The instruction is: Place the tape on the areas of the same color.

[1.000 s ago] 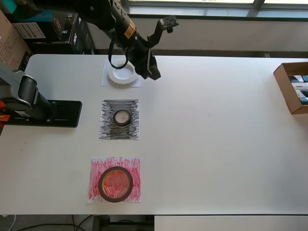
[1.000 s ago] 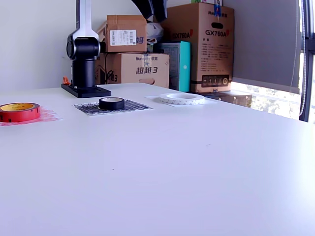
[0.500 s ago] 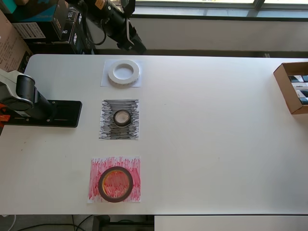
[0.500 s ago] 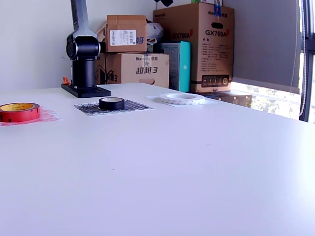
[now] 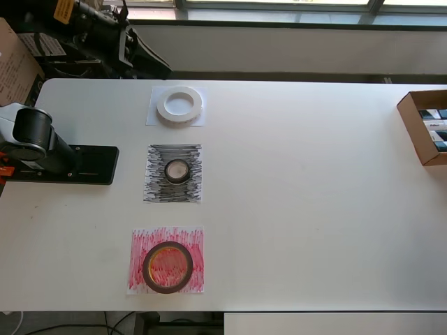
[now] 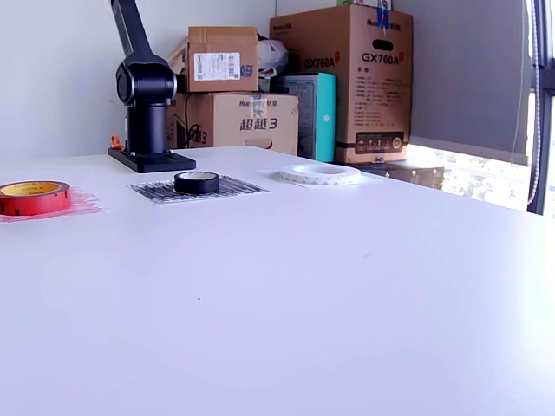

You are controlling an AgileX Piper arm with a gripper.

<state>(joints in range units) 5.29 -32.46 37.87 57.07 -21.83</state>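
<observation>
The white tape roll [image 5: 179,103] lies on the plain white sheet [image 5: 155,118] at the table's far side. The small black roll [image 5: 177,170] sits on the black-scribbled sheet [image 5: 156,190]. The maroon roll [image 5: 167,266] with a yellowish core sits on the red-scribbled sheet [image 5: 140,241]. In the exterior view the white [image 6: 320,173], black [image 6: 197,181] and maroon [image 6: 33,197] rolls lie flat on their sheets. My gripper [image 5: 149,64] is raised off the table's far left corner, dark against a dark background, and holds nothing that I can see. It is out of the exterior view.
The arm's base [image 5: 70,164] stands on a black plate at the overhead view's left. An open cardboard box [image 5: 424,125] sits at the table's right edge. Stacked cartons [image 6: 347,78] stand behind the table.
The arm has lifted away from the white roll and swung left, off the table's far edge. All three rolls have stayed on their sheets.
</observation>
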